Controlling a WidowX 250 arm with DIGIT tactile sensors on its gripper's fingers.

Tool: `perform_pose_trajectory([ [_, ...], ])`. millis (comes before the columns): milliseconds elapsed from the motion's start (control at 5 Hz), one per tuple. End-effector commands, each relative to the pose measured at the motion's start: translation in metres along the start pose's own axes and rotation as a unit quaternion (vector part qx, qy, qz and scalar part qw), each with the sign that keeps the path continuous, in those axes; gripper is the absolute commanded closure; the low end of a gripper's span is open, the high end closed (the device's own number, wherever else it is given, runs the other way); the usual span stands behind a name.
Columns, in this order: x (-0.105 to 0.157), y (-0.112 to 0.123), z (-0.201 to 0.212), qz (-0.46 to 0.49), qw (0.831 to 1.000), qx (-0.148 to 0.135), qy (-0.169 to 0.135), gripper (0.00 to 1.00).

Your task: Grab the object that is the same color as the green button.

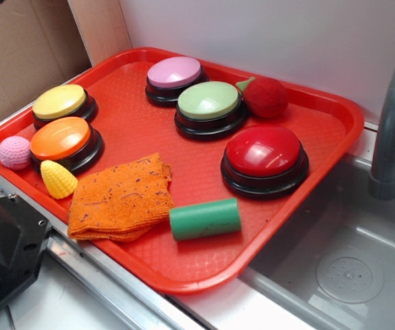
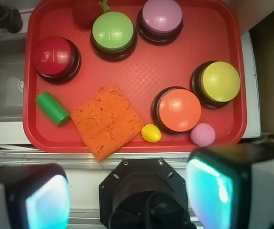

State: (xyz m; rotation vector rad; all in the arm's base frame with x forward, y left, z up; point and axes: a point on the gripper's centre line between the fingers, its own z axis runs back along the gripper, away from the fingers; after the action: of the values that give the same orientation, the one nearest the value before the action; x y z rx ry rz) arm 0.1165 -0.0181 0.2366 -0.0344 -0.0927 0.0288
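Observation:
The green cylinder [image 1: 205, 218] lies on its side near the front edge of the red tray [image 1: 321, 148], right of an orange cloth. In the wrist view the cylinder [image 2: 52, 108] is at the tray's left. The green button [image 1: 209, 102] sits at the tray's back; it shows in the wrist view [image 2: 113, 31] at top. My gripper [image 2: 127, 195] is open and empty, its two pads wide apart, held high above the tray, far from the cylinder. It is out of the exterior view.
On the tray: a red button [image 1: 263, 152], pink button [image 1: 174, 72], yellow button [image 1: 60, 102], orange button [image 1: 61, 138], orange cloth [image 1: 121, 199], toy corn [image 1: 57, 179], pink ball [image 1: 14, 152], red strawberry toy [image 1: 264, 96]. A sink [image 1: 348, 261] and faucet [image 1: 393, 124] are at right. The robot base [image 2: 144, 191] is below.

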Motion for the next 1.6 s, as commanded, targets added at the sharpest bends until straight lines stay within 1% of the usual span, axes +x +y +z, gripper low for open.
perform_pose_trajectory([
  [0,0.000,0.000,0.000,0.000,1.000,0.000,0.000,0.00],
  [200,0.012,-0.028,-0.006,-0.101,0.995,0.009,-0.012,0.00],
  [400,0.026,-0.055,-0.025,-0.199,0.980,0.005,-0.026,0.00],
  [600,0.031,-0.081,-0.044,-0.275,0.960,0.005,-0.053,0.00],
  [800,0.038,-0.096,-0.078,-0.309,0.948,-0.007,-0.071,0.00],
  [1000,0.041,-0.111,-0.109,-0.329,0.942,-0.033,-0.061,0.00],
  [1200,0.040,-0.118,-0.141,-0.334,0.941,-0.036,-0.034,0.00],
  [1400,0.035,-0.127,-0.166,-0.343,0.939,-0.036,-0.013,0.00],
])
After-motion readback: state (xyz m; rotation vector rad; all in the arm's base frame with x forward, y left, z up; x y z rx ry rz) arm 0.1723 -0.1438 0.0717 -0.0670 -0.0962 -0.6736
